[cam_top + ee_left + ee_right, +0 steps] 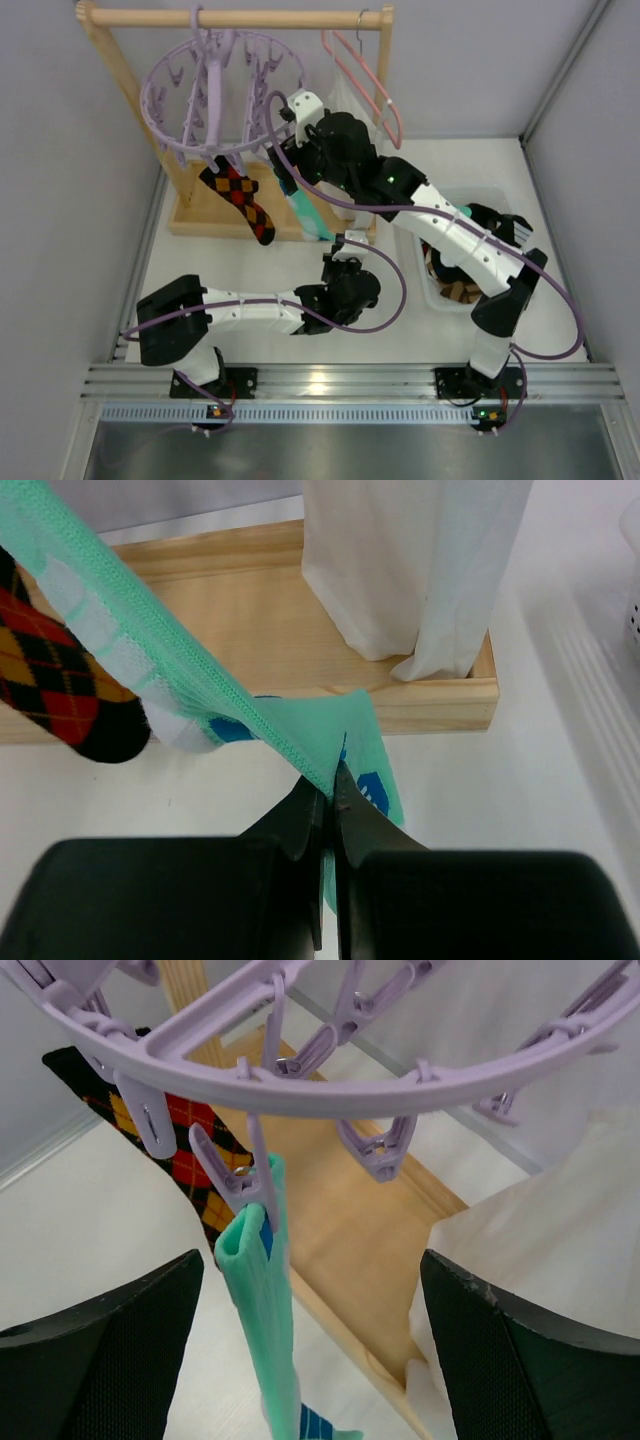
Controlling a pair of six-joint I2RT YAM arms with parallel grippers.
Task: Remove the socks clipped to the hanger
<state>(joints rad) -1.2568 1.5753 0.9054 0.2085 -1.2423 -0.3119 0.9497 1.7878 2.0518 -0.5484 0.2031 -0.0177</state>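
Note:
The lavender hanger hangs from a wooden rail. A teal sock is clipped at its right side and a red-orange-black patterned sock at its front. My left gripper is shut on the teal sock's toe end, and the sock stretches up to the left. My right gripper is open at the ring. In the right wrist view, that gripper straddles the teal sock just below its clip, with neither finger touching it. The patterned sock hangs behind.
The wooden rack's base lies under the hanger. A thin pink hanger with a white garment hangs to the right. A white bin holding brown argyle socks sits at the right, under my right arm.

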